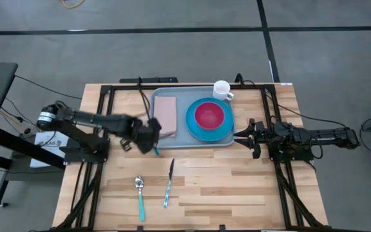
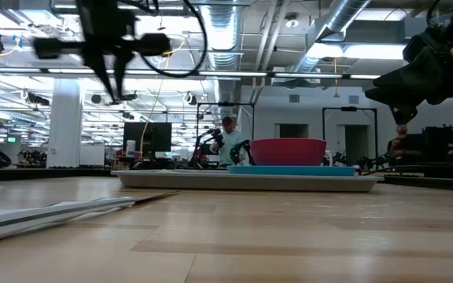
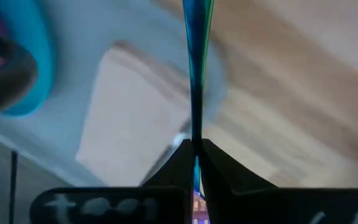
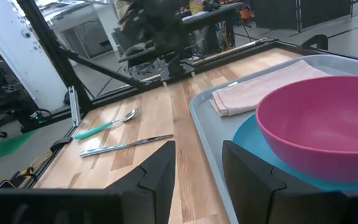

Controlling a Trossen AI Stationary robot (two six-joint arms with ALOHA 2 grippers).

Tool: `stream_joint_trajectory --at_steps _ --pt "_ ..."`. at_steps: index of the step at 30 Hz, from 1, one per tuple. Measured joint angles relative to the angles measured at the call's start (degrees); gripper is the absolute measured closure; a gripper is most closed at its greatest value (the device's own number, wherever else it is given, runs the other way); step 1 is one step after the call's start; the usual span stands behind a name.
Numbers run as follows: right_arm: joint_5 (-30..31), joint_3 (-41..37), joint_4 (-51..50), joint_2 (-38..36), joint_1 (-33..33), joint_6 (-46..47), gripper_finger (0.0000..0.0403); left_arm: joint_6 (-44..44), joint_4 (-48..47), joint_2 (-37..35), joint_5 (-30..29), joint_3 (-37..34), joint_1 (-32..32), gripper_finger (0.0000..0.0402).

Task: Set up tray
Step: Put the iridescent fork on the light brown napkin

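The left gripper (image 1: 154, 140), clamped on a teal-handled utensil (image 3: 197, 68), hangs at the tray's (image 1: 179, 93) near-left corner beside the napkin (image 1: 165, 115). It should lower gently, keeping the utensil level. The right gripper (image 1: 242, 135) waits, fingers apart, right of the tray.

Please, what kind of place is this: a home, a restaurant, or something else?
Most likely a robotics lab or a large workshop hall, not a home. The low view shows exposed ceiling ducts and monitors behind the table, and a person working at another robot station.
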Motion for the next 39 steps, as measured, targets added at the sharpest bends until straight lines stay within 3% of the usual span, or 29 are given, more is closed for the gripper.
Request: stream_joint_trajectory --at_steps 6,14,25,39 --pt "0.0 0.0 0.02 -0.02 0.0 -0.02 0.028 9.48 10.5 0.63 2.72 -0.7 10.8 0.0401" --pt "0.0 -0.02 0.01 0.09 -0.01 0.0 0.028 27.06 12.53 7.59 4.64 -0.75 20.13 0.0401" --pt "0.0 0.0 0.02 0.31 0.0 0.0 0.028 31.55 20.71 14.48 6.59 -0.58 24.26 0.0401" --pt "-0.02 -0.02 0.01 0.27 -0.01 0.0 0.028 44.01 21.07 18.83 6.49 -0.58 29.81 0.0401"
